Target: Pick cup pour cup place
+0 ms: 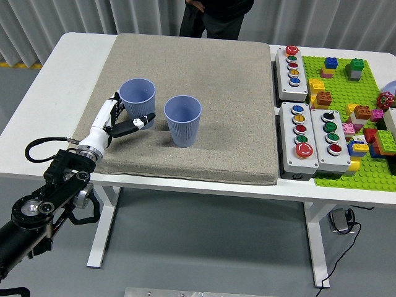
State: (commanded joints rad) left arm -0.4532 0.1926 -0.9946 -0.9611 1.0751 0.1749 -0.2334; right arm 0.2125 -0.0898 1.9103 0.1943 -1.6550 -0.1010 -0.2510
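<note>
Two blue cups stand on the grey mat (204, 93) near its left edge. My left hand (116, 121) spreads its fingers (137, 122) around the left cup (137, 102), not yet clamped; the second cup (183, 120) stands just beside on the right.

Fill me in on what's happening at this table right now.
The robot's left hand is reaching for the left blue cup on the grey mat. Its fingers are spread around the cup's lower part, thumb in front, with no firm grip visible yet. A second blue cup stands upright just to the right, untouched. A person stands at the far side, not handling anything.
</note>
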